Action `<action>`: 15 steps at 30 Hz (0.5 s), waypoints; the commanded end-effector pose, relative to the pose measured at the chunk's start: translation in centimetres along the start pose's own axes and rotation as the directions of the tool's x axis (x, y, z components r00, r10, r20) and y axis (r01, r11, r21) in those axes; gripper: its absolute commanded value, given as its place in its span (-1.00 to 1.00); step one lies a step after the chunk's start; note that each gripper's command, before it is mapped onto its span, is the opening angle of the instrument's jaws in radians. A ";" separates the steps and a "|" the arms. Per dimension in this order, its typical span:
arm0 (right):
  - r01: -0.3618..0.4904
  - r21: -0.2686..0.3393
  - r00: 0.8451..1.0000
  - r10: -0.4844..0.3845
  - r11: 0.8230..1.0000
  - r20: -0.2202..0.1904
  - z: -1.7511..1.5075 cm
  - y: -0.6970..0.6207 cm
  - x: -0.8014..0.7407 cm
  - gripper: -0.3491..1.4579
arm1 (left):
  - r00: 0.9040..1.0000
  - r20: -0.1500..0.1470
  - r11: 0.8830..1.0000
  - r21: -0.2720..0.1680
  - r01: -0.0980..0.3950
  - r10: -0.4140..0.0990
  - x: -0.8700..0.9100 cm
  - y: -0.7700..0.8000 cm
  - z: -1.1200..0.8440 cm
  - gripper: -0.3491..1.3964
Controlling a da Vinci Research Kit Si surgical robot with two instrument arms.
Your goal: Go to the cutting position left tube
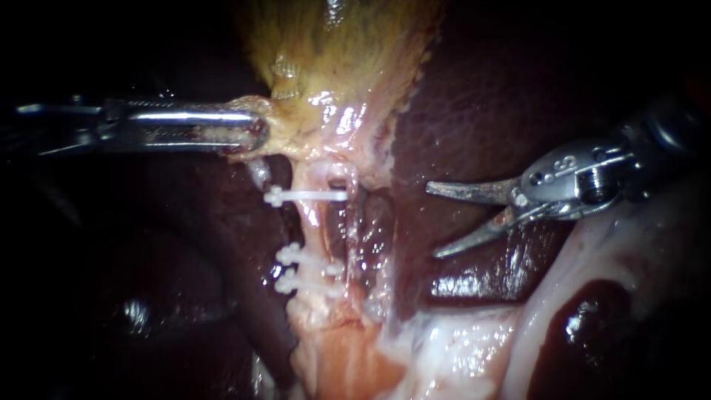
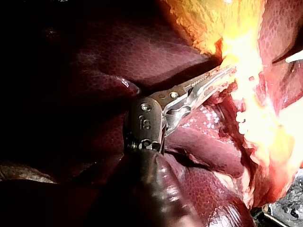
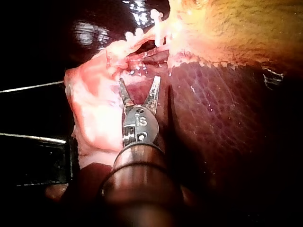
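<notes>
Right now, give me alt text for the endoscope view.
My right instrument, its end effector's jaws open, hovers over the liver to the right of a pale tube bearing three white clips. My left instrument grips the gallbladder above the clips.

Centre bright, edges dark; glare on gallbladder [image 2: 208,23].

Two instruments: left instrument [image 1: 255,135] and right instrument [image 1: 433,221]. Two jaws on each, four in all. Three white clips, all on the left tube [image 1: 307,226]: one upper clip [image 1: 304,196] alone, then a middle clip [image 1: 290,254] and a lower clip [image 1: 285,282] close together. Two tubes as far as can be told, the right tube [image 1: 353,222] just beside the clipped one. One gallbladder [image 1: 333,44]. One liver [image 1: 503,89].
</notes>
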State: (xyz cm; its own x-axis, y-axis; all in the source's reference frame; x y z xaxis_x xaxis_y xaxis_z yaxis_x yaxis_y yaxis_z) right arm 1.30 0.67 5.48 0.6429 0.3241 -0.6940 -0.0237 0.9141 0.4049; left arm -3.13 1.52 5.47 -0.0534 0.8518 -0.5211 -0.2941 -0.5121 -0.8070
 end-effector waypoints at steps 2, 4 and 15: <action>0.000 0.000 1.000 0.000 1.000 0.000 0.00 0.00 0.00 0.99 | 1.000 0.003 1.000 -0.007 0.004 -0.004 0.08 0.07 -0.12 -1.00; -0.001 0.003 1.000 0.001 1.000 0.000 0.01 0.00 0.01 0.99 | 1.000 0.009 1.000 -0.013 0.009 -0.009 0.15 0.12 -0.22 -1.00; -0.053 0.138 0.997 0.061 0.989 -0.051 0.22 -0.04 0.24 0.99 | 1.000 -0.008 1.000 -0.006 0.024 -0.024 0.27 0.22 -0.46 -1.00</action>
State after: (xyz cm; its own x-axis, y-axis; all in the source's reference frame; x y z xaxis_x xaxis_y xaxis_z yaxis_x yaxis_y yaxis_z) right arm 1.68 0.64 5.41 0.5923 0.4047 -0.6966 0.0493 0.8448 0.5328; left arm -2.77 1.58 5.02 -0.0394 0.8630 -0.5037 -0.2900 -0.4923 -0.8207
